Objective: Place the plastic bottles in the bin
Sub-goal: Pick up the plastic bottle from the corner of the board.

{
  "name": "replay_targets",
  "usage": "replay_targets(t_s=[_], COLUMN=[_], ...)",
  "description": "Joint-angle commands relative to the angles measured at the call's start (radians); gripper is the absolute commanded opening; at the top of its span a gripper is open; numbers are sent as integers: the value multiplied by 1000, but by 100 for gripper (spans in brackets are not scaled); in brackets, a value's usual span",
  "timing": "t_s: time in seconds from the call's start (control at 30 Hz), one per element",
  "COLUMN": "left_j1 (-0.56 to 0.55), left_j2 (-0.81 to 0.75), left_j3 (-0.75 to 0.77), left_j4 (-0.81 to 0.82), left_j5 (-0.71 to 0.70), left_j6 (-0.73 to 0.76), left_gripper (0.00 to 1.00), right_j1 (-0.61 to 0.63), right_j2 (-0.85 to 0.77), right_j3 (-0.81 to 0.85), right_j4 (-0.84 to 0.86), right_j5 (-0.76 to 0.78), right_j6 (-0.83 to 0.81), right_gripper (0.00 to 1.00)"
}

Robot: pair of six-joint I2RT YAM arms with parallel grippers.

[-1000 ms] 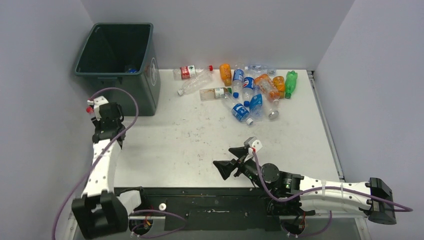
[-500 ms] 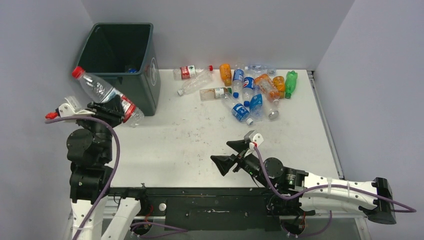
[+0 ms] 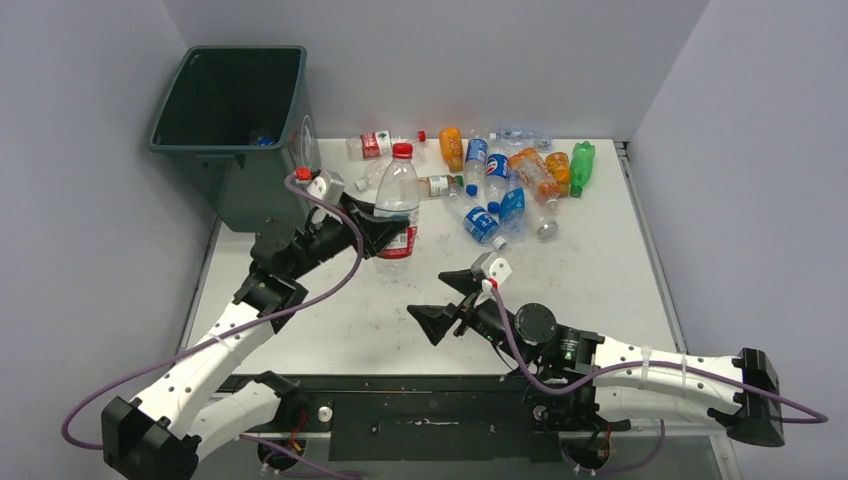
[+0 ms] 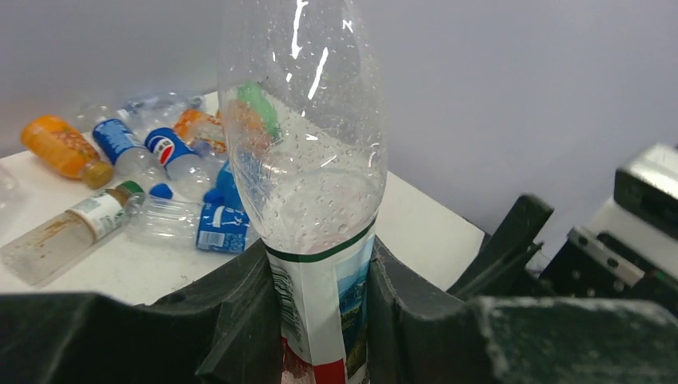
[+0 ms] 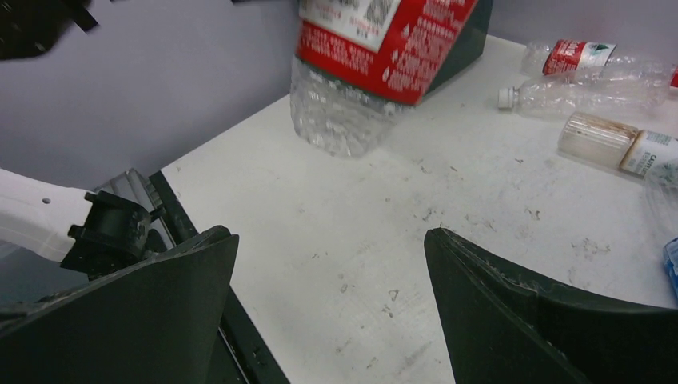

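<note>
My left gripper [image 3: 386, 230] is shut on a clear plastic bottle [image 3: 398, 196] with a red cap and a red-and-white label. It holds the bottle upright just right of the dark green-grey bin [image 3: 222, 160]. In the left wrist view both fingers [image 4: 240, 308] press the label of this bottle [image 4: 308, 160]. The right wrist view shows its base [image 5: 340, 120] well above the table. My right gripper [image 3: 432, 298] stands open and empty over the near middle of the table. Several more plastic bottles [image 3: 500, 178] lie in a heap at the back.
The bin stands at the table's far left corner, with something blue [image 3: 263, 141] at its bottom. Walls close in the left, back and right sides. Loose bottles [image 5: 588, 56] lie near the bin's right side. The table's near edge [image 5: 200, 232] runs under my right arm.
The left arm has swung from the bin's near side to its right. The bottle, tilted beside the bin half a second ago, now stands upright. The right gripper has shifted slightly left, still open.
</note>
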Motion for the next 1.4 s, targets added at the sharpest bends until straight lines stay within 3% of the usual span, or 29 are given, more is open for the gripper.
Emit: replay_targets(t_s=[0.0, 0.17, 0.23, 0.63, 0.83, 1.0, 1.07, 1.17, 1.27, 1.3, 1.37], left_j1=[2, -34, -41, -119, -129, -132, -135, -139, -140, -140, -140], left_j2=[-9, 19, 28, -95, -86, -81, -77, -69, -62, -62, -64], left_j3=[-128, -289, -301, -315, -309, -303, -300, -292, -286, -286, -285], left_j4=[472, 841, 904, 738, 730, 716, 706, 690, 678, 674, 668], left_j5=[188, 152, 160, 72, 78, 82, 86, 91, 91, 89, 89], left_j6=[-47, -276, -323, -209, -213, -213, -212, -210, -204, -202, -192], left_gripper=[0, 0, 0, 0, 0, 0, 0, 0, 0, 9, 35], right_j1=[-9, -21, -21, -19, -20, -19, -19, -22, -22, -21, -21], right_j2=[-23, 8, 35, 231, 288, 300, 303, 298, 286, 278, 261], right_j3=[-27, -60, -58, 23, 66, 67, 76, 83, 89, 89, 90], right_j4=[187, 337, 385, 572, 609, 640, 634, 630, 608, 596, 566], right_j5=[-38, -3, -1, 59, 42, 69, 76, 72, 56, 47, 24], right_j6=[-40, -27, -23, -45, -75, -96, -103, -121, -139, -147, -158], right_gripper=[90, 90, 90, 90, 99, 95, 86, 59, 44, 41, 37])
